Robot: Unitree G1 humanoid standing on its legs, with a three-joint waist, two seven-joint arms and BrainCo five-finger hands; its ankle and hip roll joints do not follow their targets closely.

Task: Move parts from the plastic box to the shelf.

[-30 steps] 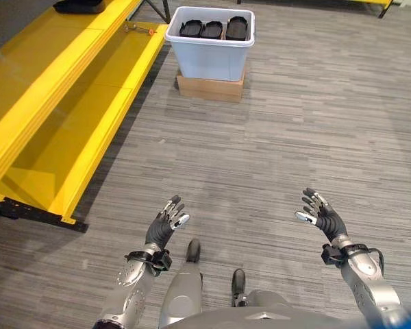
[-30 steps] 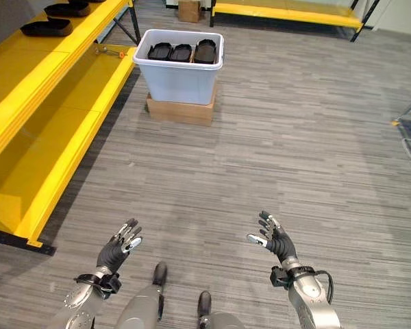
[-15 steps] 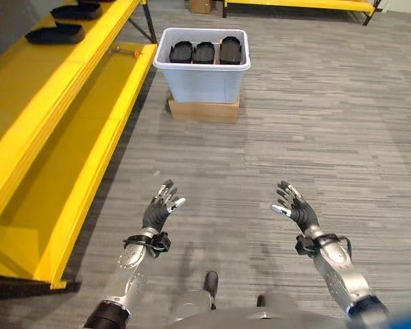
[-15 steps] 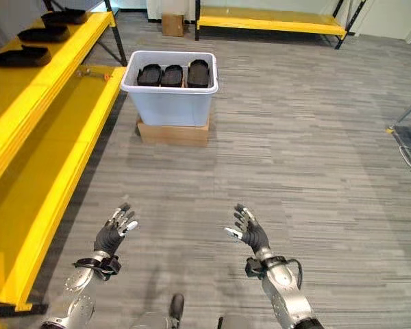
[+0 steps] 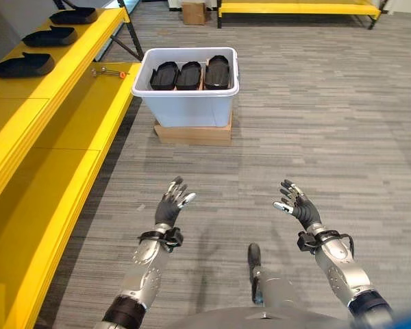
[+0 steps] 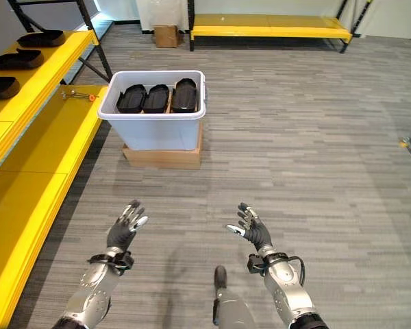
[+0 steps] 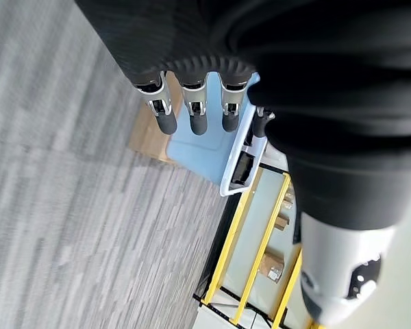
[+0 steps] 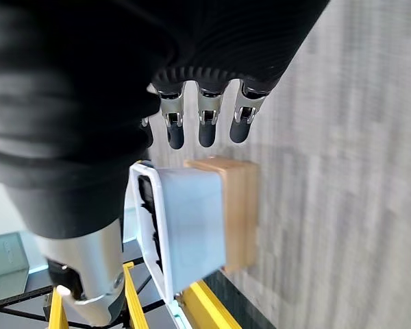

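Note:
A pale plastic box [image 5: 188, 103] stands on a flat cardboard carton [image 5: 192, 133] on the floor ahead, with three black parts [image 5: 189, 74] upright inside. More black parts [image 5: 22, 65] lie on the top board of the yellow shelf [image 5: 51, 130] to my left. Both hands are raised over the floor well short of the box, palms turned inward. My left hand [image 5: 172, 208] is open and empty, and my right hand [image 5: 298, 209] is open and empty too. In the wrist views the box [image 8: 192, 226] shows past straight fingers [image 7: 194, 116].
A small tool with an orange handle [image 5: 109, 71] lies on the shelf's lower board near the box. A second low yellow shelf [image 6: 267, 26] and a cardboard carton [image 6: 167, 34] stand at the far wall. Grey plank floor stretches between me and the box.
The camera has advanced and tilted up: the box now appears nearer and more of the shelf's parts show. Both hands stay open, raised a little closer together.

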